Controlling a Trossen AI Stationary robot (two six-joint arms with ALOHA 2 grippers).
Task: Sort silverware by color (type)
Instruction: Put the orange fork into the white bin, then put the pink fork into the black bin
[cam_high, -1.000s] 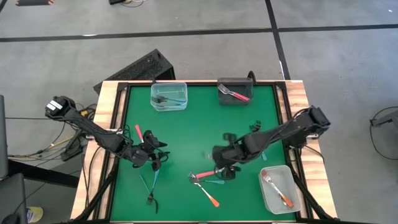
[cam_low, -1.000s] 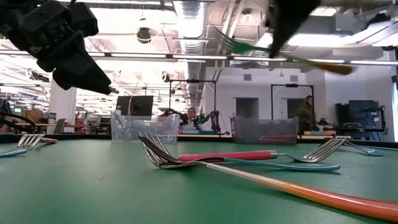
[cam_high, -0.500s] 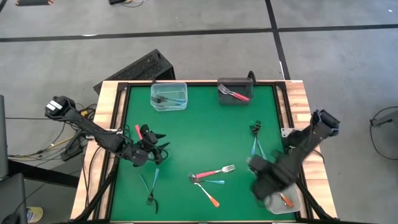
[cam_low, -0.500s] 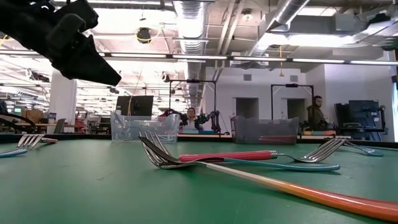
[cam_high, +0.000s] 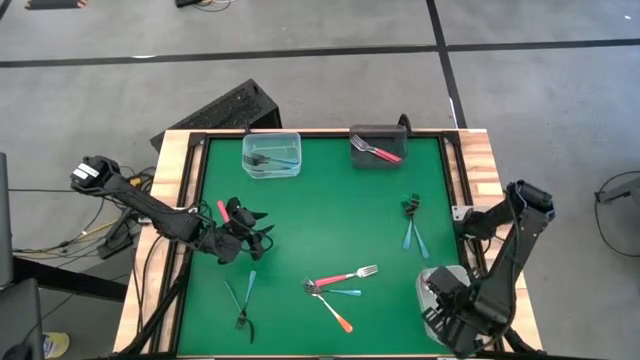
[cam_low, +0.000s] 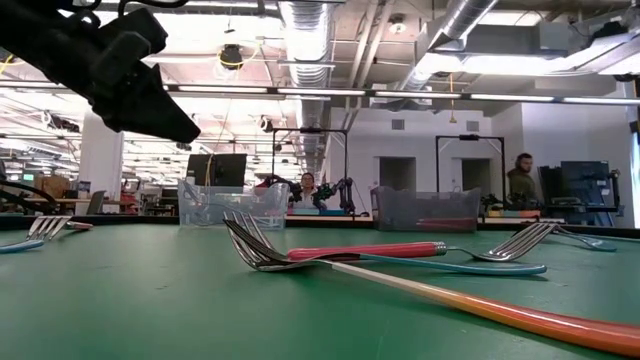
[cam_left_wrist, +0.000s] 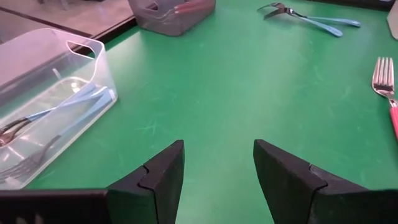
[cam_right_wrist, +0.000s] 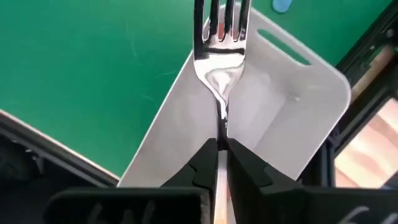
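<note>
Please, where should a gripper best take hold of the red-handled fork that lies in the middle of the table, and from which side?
Probably the bare handle of the red-handled fork, coming straight down from above. It lies flat, so only a top approach gets fingers around it. Its handle end lies close to the blue fork and orange fork, so grip mid-handle, toward its tines. The left gripper hangs open, nearest.

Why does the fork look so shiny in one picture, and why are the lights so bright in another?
In the right wrist view, the fork held by the right gripper mirrors the overhead lights, giving white glare on its metal. In the low view, the ceiling lights shine straight into the camera, so the left gripper shows as a dark shape.
</note>
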